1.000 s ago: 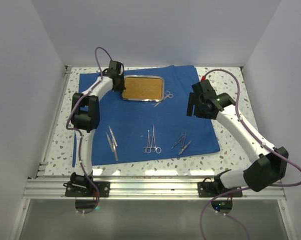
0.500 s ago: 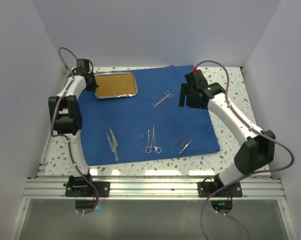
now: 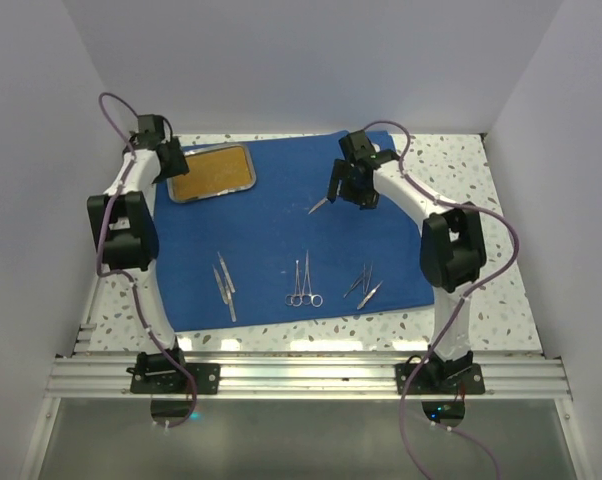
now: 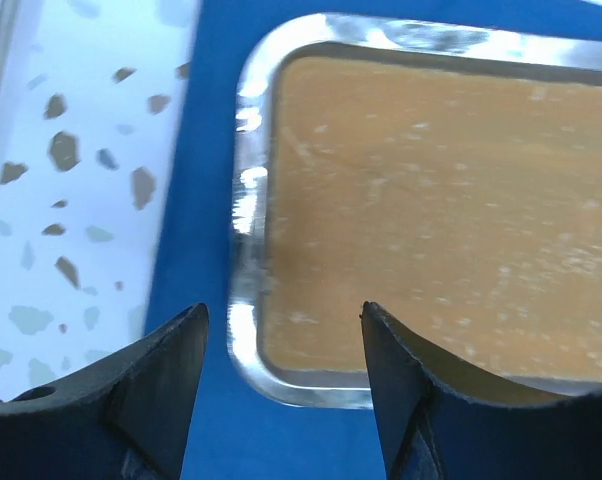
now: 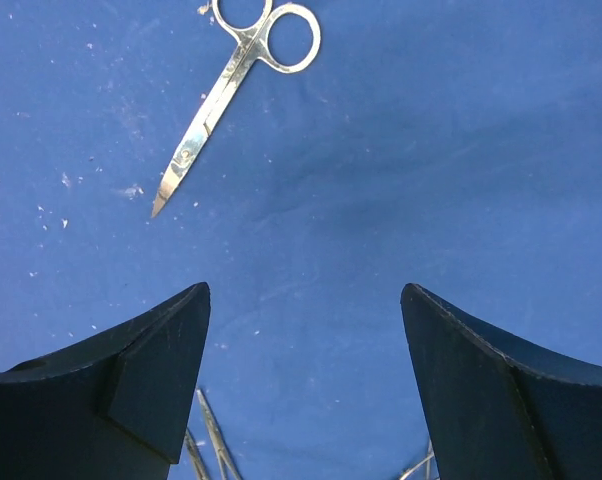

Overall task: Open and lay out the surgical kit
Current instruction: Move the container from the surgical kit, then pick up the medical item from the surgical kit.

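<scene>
The royal-blue cloth (image 3: 281,235) lies spread flat on the table. The steel tray (image 3: 213,172), orange-brown inside, sits on the cloth's back left corner. My left gripper (image 3: 169,163) hovers open at the tray's left end; in the left wrist view the tray rim (image 4: 247,210) shows between the parted fingers of the left gripper (image 4: 281,325), which touch nothing. Scissors (image 3: 322,204) lie mid-cloth, with my right gripper (image 3: 347,190) open just above and beside them. The right wrist view shows the scissors (image 5: 231,85) ahead of the empty right gripper (image 5: 306,300).
Along the cloth's near edge lie tweezers (image 3: 224,280), ring-handled clamps (image 3: 303,285) and further thin instruments (image 3: 364,284). Speckled tabletop (image 3: 461,170) shows right of the cloth and also left of the tray (image 4: 71,180). White walls close in the back and sides.
The left arm carried the tray from the cloth's back middle to its back left corner, then opened its jaws. The right arm swung left over the scissors.
</scene>
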You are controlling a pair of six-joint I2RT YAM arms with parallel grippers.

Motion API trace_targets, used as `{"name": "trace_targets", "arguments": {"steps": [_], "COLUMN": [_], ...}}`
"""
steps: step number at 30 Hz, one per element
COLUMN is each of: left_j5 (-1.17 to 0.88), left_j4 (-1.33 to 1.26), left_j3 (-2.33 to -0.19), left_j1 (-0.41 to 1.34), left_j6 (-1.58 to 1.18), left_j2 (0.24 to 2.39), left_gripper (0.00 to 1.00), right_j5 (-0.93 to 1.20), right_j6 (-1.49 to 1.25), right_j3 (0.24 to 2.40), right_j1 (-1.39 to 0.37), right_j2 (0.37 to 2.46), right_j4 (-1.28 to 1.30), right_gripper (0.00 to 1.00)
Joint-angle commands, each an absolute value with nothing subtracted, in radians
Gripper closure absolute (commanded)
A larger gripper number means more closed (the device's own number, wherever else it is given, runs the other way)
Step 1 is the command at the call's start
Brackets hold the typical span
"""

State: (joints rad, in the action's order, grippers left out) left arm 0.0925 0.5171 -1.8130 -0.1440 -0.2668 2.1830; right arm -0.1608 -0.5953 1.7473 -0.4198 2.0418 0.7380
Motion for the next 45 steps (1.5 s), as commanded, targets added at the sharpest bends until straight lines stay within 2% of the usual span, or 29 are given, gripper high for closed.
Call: {"name": "trace_targets", "arguments": {"steps": [1,8,13,18,22,30,38,45], "left_j5": [0.057,-0.017,-0.037,-0.009,-0.003,-0.100,-0.158,-0.043], "left_j4": [0.505,0.483,0.491,0.482,0.474,0.476,0.459,0.472], "left_j3": [-1.916,-1.982,-2.025,-2.059,-2.147,-2.201,-2.123,-2.034], "left_j1": [-0.027,0.245,0.426,0.511,0.534,0.552,0.607,0.603], "left_j6": [-0.218,-0.167,-0.132,-0.111,-0.091,-0.074,-0.043,-0.026], "left_j2": [2.102,2.154,2.218,2.278,2.365,2.470,2.436,2.415], "left_gripper": [0.34,0.37,0.42,0.46,0.45,0.44,0.46,0.49], "right_j5": [-0.126,-0.176,-0.204,-0.196,-0.218,-0.310,-0.299,-0.287], "right_j6": [-0.649,-0.612,-0.643,-0.647,-0.623,-0.594,-0.623,-0.644], "right_j3": [1.798,1.620,1.363,1.200,1.187,1.161,1.129,1.126], "right_j1": [-0.410,-0.385,-0.354,-0.342,-0.341,-0.339,-0.339,-0.341], "right_j2": [2.013,1.824,1.539,1.287,1.145,1.002,1.017,1.049], "right_j4": [0.698,0.710,0.730,0.767,0.885,1.031,1.025,0.989], "right_gripper": [0.19,0.19,0.18,0.18,0.18,0.17,0.17,0.17]}}
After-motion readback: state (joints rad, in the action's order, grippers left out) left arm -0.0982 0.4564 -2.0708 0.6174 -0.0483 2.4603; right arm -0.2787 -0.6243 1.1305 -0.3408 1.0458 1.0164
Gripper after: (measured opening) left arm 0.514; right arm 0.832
